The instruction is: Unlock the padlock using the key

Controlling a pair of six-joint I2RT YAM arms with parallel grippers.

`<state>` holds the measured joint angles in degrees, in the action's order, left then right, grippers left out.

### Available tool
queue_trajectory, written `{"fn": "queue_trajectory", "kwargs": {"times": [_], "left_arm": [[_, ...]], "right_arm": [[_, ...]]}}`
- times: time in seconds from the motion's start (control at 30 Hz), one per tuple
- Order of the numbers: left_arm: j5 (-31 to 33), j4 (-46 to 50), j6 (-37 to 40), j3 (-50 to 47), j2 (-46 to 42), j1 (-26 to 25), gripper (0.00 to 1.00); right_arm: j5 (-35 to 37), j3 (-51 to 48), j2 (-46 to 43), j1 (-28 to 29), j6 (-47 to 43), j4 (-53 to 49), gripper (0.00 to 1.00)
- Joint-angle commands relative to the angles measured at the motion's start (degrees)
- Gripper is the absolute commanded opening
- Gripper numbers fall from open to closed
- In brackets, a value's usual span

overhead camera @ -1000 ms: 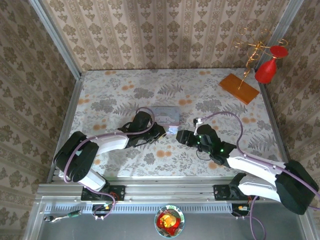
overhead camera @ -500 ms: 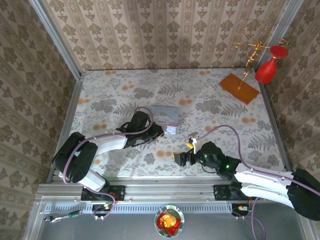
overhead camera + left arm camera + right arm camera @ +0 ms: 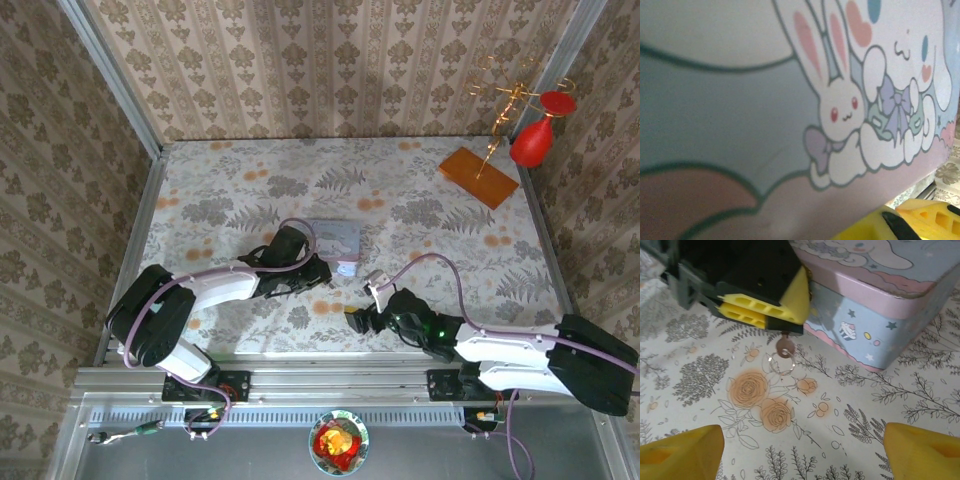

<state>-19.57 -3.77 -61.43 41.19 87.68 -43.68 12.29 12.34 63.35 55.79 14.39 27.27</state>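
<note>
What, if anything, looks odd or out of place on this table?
One thing: a small key sticks out from under the shut left gripper, with its wire ring trailing below, beside the cartoon tin. Whether the key sits in a lock is hidden. Nothing looks spilled or damaged.

A lab test cell dressed up as a home: 3 wallpapered panels (image 3: 330,60) box in a bench (image 3: 230,180) under floral cloth, framed by aluminium rails (image 3: 300,378) where 2 robot arms (image 3: 215,285) are bolted.
</note>
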Motion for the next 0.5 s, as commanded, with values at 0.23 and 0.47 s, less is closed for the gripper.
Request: {"fn": "queue_trajectory", "kwargs": {"times": [0.23,0.47], "left_arm": [[0.9,0.4,0.7,-0.5,-3.0,-1.5,0.01],[0.8,0.0,0.8,-1.2,-3.0,-1.7,0.01]], "right_arm": [[8.2,5.3,13.9,4.7,-7.1,13.8,0.72],[16.3,10.6,24.3,6.6,-8.8,16.2,0.55]]}}
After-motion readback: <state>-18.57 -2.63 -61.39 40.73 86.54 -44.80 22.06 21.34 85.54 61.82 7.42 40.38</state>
